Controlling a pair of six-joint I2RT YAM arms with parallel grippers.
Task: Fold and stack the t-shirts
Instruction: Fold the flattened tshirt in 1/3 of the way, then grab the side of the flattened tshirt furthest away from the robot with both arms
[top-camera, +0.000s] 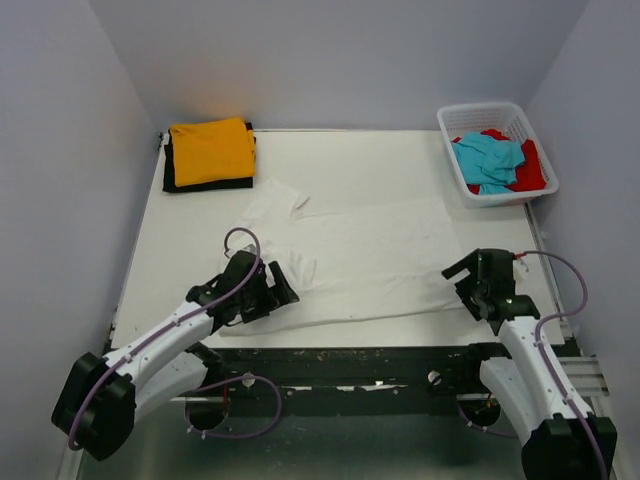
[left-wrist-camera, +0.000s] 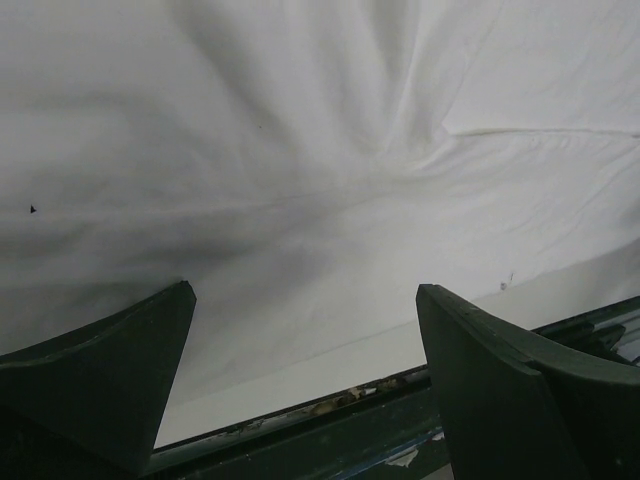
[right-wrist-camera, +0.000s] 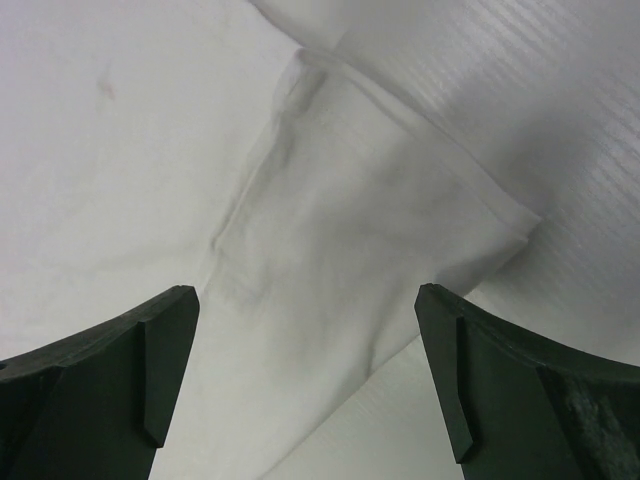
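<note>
A large white t-shirt (top-camera: 365, 258) lies spread and creased across the middle of the table. My left gripper (top-camera: 284, 288) hovers open over its near-left hem, close to the table's front edge; in the left wrist view the cloth (left-wrist-camera: 300, 150) fills most of the frame and nothing sits between the jaws of the gripper (left-wrist-camera: 305, 290). My right gripper (top-camera: 461, 288) is open above the shirt's near-right corner, where a folded flap of white cloth (right-wrist-camera: 350, 240) lies under the empty gripper (right-wrist-camera: 305, 292). An orange t-shirt (top-camera: 210, 150) rests folded on a black one (top-camera: 181, 184) at the back left.
A white lattice basket (top-camera: 452, 128) stands at the back right, holding a turquoise t-shirt (top-camera: 488, 160) and a red one (top-camera: 532, 172). The dark front rail of the table (left-wrist-camera: 330, 425) runs just below the left fingers. Grey walls close in both sides.
</note>
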